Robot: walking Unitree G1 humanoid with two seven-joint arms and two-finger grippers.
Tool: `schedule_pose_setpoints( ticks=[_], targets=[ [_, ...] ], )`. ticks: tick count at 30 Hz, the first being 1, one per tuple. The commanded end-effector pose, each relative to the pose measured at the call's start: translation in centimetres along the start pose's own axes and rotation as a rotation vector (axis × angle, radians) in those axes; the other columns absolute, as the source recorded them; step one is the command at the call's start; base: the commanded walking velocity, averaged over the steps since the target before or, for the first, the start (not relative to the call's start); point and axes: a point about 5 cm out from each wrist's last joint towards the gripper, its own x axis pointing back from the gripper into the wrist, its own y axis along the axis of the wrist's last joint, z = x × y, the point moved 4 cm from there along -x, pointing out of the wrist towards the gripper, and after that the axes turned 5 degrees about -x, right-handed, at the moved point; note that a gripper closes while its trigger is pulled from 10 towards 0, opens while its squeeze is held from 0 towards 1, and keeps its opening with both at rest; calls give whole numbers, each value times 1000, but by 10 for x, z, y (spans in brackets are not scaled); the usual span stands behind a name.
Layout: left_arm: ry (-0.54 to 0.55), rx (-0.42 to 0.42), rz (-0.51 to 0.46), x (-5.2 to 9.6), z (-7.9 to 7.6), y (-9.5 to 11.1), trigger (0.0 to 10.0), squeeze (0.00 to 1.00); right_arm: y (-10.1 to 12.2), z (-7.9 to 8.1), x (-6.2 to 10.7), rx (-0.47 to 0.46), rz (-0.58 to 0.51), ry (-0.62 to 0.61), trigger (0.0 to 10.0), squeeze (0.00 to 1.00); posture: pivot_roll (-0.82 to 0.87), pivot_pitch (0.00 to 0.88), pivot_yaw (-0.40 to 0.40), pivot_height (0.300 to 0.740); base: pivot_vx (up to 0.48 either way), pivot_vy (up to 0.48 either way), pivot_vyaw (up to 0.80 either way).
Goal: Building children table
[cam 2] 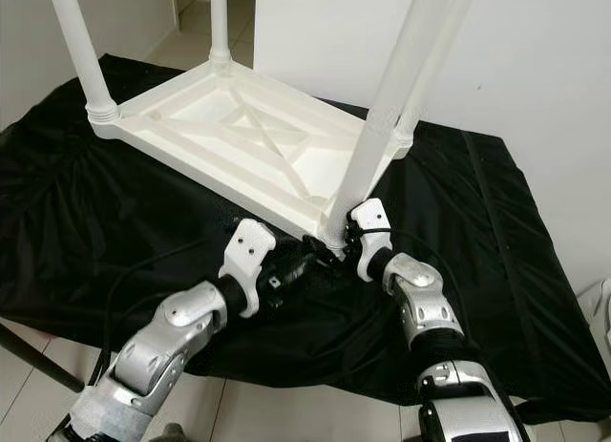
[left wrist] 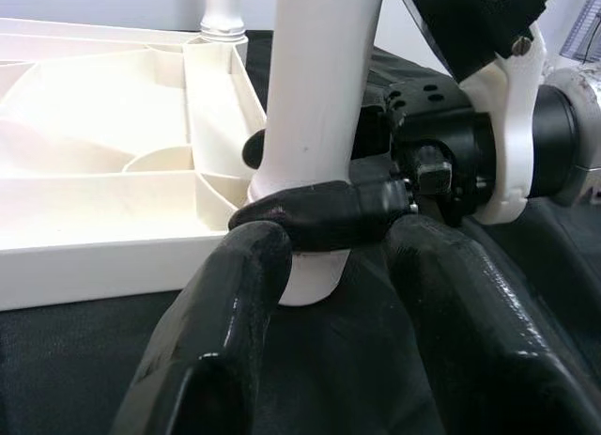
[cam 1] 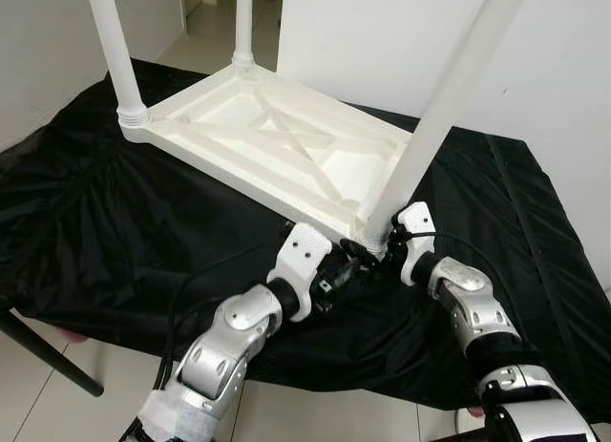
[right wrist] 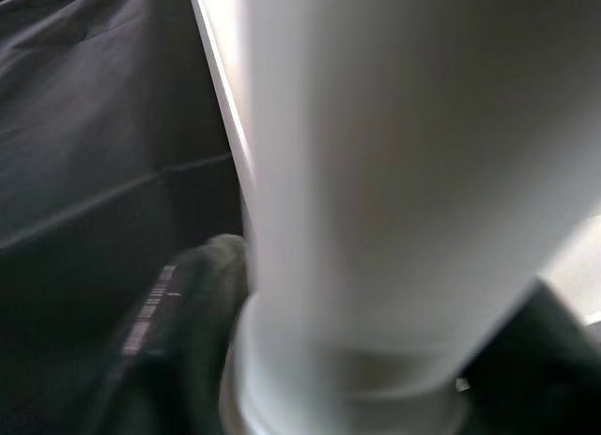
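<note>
A white plastic children's table [cam 1: 277,141] lies upside down on a counter covered in black cloth [cam 1: 115,232], its legs pointing up. At the near right corner, both grippers meet at the base of one leg [cam 1: 434,127]. The right gripper [cam 1: 374,243] pinches that leg's base between its fingers. The left gripper [cam 1: 351,254] reaches in beside it, its fingers [left wrist: 235,294] open just short of the base.

No text, label, brand, number or sign can be read anywhere in these views.
</note>
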Motion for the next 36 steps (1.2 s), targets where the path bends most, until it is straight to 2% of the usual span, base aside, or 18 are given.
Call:
schedule_pose_setpoints(
  ticks=[1, 12, 17, 21, 22, 25, 26, 28, 34, 35, 36],
  targets=[
    [-17, -6, 15, 0, -2, -3, 10000, 0, 0, 5, -5, 3, 4, 39, 0, 0, 174, 44, -119, 740, 0, 0, 0],
    [-103, -22, 16, -7, -12, -3, 10000, 0, -1, 2, -11, -57, -26, 26, 0, 0, 158, 47, -109, 740, 0, 0, 0],
    [-128, -14, 13, -8, -16, -1, 10000, 0, -2, 0, -10, -110, -70, -49, 0, 0, 157, 49, -105, 740, 0, 0, 0],
    [-106, -9, 10, -8, -14, 1, 10000, 0, -7, -2, -7, -131, -91, -202, 0, 0, 165, 50, -101, 740, 0, 0, 0],
    [-106, -9, 10, -8, -14, 1, 10000, 0, -7, -2, -7, -131, -91, -202, 0, 0, 165, 50, -101, 740, 0, 0, 0],
    [-102, 9, 6, -9, -15, 2, 10000, 0, -19, -8, -3, -161, -75, -387, 0, 0, 165, 47, -98, 740, 0, 0, 0],
    [-102, 9, 6, -9, -15, 2, 10000, 0, -19, -8, -3, -161, -75, -387, 0, 0, 165, 47, -98, 740, 0, 0, 0],
    [-120, 24, -3, -8, -18, 3, 10000, 0, -28, -12, 4, -224, -66, -533, 0, 0, 167, 53, -100, 740, 0, 0, 0],
    [-129, 14, 4, -8, -19, 2, 10000, 0, -32, -12, 7, -248, -59, -594, 0, 0, 173, 54, -103, 740, 0, 0, 0],
    [-125, 2, 9, -9, -18, 1, 10000, 0, -32, -11, 9, -233, -57, -630, 0, 0, 172, 55, -102, 740, 0, 0, 0],
    [-116, 3, 6, -8, -16, 2, 10000, 0, -37, -3, 11, -237, -48, -710, 0, 0, 169, 58, -104, 740, 0, 0, 0]
  ],
)
